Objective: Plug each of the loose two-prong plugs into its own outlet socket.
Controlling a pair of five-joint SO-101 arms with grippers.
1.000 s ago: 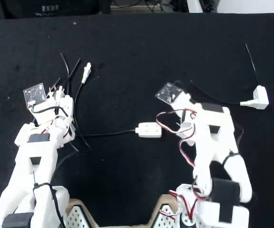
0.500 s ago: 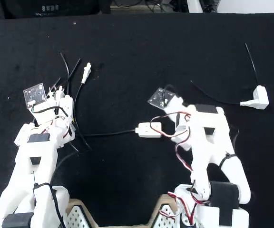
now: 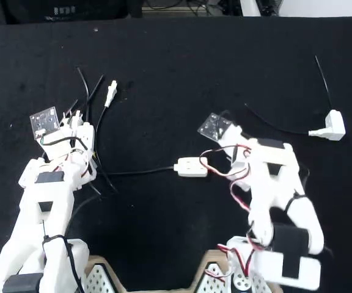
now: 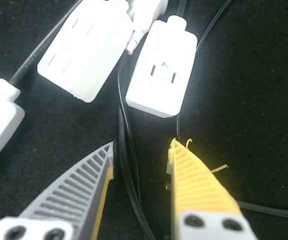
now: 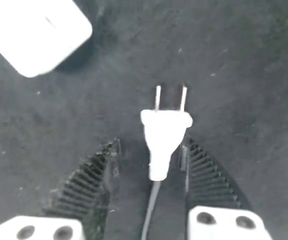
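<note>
We're looking down on the black cloth-covered bench [image 3: 176, 55], with the white left arm [image 3: 47, 189] and white right arm [image 3: 274, 177] sitting at its near edge. The left tool [image 4: 141, 150] is hanging with its jaws apart over a thin black cord [image 4: 129, 175], just short of a white slotted outlet socket [image 4: 161, 70]. Another white outlet socket [image 3: 191, 166] is lying mid-bench. The right tool [image 5: 151, 145] is sitting spread around a small white two-prong plug [image 5: 164, 132], not clamping it. A slim white plug [image 3: 110, 93] and an angled white plug [image 3: 332, 126] are lying farther back. We're judging the small plug light, hard and slick, its cord limp. We're favouring a grip on the flat body behind the flange, sparing the thin metal prongs [image 5: 158, 98].
</note>
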